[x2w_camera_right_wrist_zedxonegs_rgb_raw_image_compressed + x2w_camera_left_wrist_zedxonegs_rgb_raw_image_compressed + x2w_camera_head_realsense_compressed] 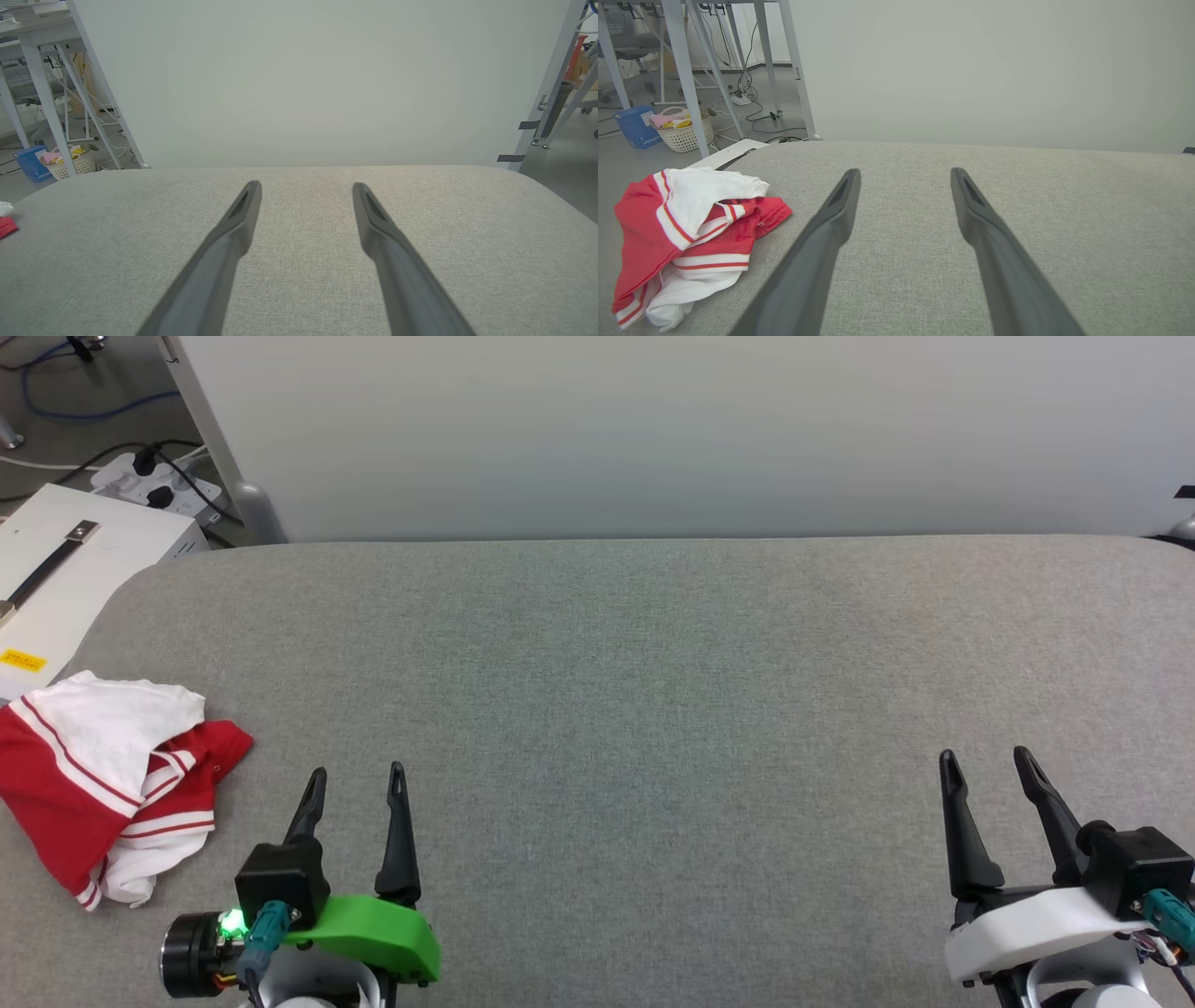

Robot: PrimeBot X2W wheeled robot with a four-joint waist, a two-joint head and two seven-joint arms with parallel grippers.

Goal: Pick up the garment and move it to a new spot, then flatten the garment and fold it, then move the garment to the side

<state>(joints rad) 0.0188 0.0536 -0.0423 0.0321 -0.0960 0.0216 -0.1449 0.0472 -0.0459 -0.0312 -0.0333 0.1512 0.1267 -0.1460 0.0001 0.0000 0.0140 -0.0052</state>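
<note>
I am looking down on a grey cloth-covered worktop (653,691); a pale partition (653,429) is standing along its far edge; off its far-left corner a white box (84,560) and a power strip (154,485) with trailing cables are sitting on the floor; in the left wrist view a laundry basket (684,133) and a blue box (635,128) are standing farther back among table legs. The garment (103,784) is lying crumpled at the worktop's left edge, a white sleeve bunched on top, a red flap pointing right; I cannot tell its long axis or where its neck is facing. The left tool (358,770) is waiting just right of it, apart, jaws spread and holding nothing; the right tool (984,754) is sitting well apart at the right, likewise released.
</note>
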